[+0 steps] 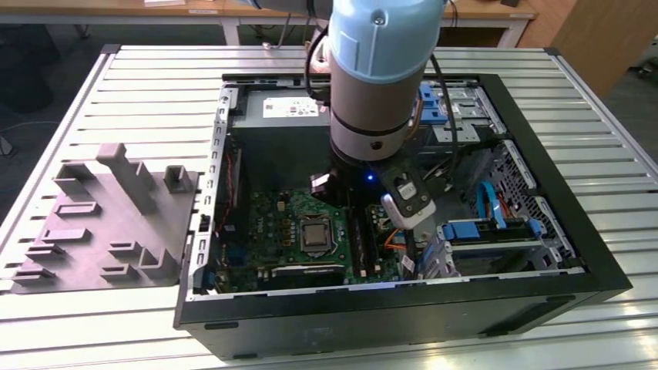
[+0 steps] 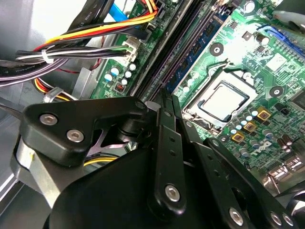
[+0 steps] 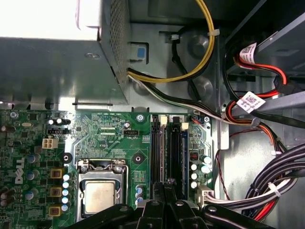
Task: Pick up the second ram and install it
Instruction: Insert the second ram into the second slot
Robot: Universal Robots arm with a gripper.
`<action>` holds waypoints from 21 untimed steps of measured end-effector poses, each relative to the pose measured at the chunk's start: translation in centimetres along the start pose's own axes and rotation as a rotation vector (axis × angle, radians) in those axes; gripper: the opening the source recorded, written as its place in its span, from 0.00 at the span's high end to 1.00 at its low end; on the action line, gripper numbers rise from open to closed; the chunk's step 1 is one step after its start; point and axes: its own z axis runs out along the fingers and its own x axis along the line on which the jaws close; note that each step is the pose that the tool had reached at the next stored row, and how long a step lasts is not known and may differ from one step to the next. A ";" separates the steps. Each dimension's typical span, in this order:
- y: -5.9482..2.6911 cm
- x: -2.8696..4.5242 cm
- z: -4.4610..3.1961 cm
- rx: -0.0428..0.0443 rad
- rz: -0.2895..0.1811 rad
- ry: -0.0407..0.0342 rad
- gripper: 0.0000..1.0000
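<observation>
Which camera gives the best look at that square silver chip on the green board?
The second wrist view: the silver chip sits close, whole and unobstructed. The first wrist view also shows it whole, from farther off. In the exterior view it is just a small square.

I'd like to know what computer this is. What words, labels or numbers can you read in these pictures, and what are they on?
White sticker on the power supply, exterior view: print too blurred to read.
White tags on the cables, first wrist view: code marks, too small to read.
Motherboard: fine white lettering, too small to read.
White logo at the motherboard's edge, turned sideways.
No text is clear enough to quote.
</observation>
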 end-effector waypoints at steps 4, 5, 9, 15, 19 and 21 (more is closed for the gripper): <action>-0.01 0.01 0.11 -0.0005 -0.002 0.0000 0.88; -0.01 0.01 0.16 -0.0006 -0.002 0.0000 0.88; -0.03 0.02 0.23 0.0000 -0.002 0.0002 0.88; -0.12 0.02 0.27 -0.0004 -0.002 0.0001 0.88; -0.23 0.02 0.27 -0.0004 -0.002 0.0000 0.88; -0.25 0.02 0.26 -0.0003 -0.002 0.0001 0.88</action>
